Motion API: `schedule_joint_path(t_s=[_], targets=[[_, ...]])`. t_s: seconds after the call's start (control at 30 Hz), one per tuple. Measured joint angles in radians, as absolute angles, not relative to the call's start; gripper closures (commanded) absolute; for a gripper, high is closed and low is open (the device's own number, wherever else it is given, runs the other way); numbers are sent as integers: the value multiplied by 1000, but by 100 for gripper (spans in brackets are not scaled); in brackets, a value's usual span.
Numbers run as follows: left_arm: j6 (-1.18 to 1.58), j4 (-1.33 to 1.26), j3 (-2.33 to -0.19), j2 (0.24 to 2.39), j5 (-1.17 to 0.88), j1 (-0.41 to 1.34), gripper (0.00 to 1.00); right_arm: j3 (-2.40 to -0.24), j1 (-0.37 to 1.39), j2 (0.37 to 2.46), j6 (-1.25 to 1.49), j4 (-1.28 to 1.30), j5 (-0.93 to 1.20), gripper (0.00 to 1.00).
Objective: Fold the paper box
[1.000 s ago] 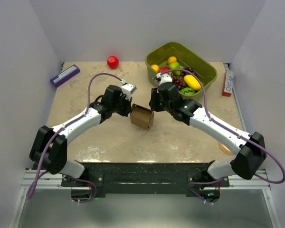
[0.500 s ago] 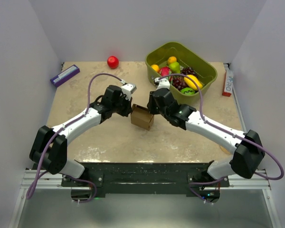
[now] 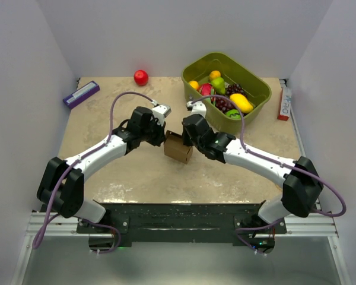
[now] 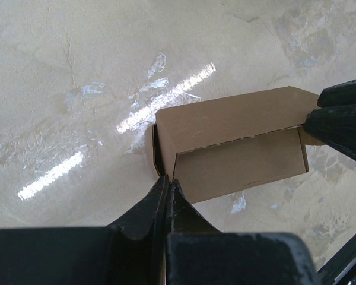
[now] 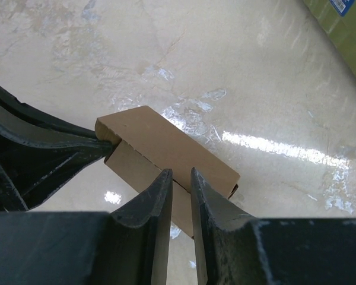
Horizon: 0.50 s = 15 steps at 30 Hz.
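Brown cardboard paper box (image 3: 178, 148), partly assembled, held up above the beige marbled tabletop (image 3: 136, 172) near its centre, between the two arms and well apart from the green plastic bin of fruit (image 3: 258, 89) at the far right. In the wrist views the box is oblong, and its long axis runs from one gripper toward the other. The left gripper (image 4: 168, 181) meets the box at one end corner with its jaws pressed fully together. A thin cardboard wall lies pinched between them. The right gripper (image 5: 179, 178) stands at the opposite end, its jaws narrowly parted and straddling the edge of the upper panel, which lies folded over the lower panel with a stepped seam showing along the length. Both arms are equally near, and each tip touches the cardboard or lies just beside it. Judged from this arrangement, the coming move turns on the right jaws: the panel edge lies directly between them, so pressing or tucking that panel along the long axis is likely the next requirement, with the left tip acting as a brace.
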State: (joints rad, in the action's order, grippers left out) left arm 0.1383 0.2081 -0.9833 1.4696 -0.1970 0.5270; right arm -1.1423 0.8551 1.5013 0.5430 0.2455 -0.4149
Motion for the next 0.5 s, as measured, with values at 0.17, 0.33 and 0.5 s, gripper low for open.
schedule_joint_path(t_s=[0.17,0.33,0.5], targets=[[139,208,-983,1470,-198,527,100,-1142,881,1502,561,246,-433,79],[143,208,-983,1470,-202,530,100,-1142,895,1518,584,246,-456,79],[146,210,-983,1468,-202,530,97,-1142,897,1521,593,246,-474,80]])
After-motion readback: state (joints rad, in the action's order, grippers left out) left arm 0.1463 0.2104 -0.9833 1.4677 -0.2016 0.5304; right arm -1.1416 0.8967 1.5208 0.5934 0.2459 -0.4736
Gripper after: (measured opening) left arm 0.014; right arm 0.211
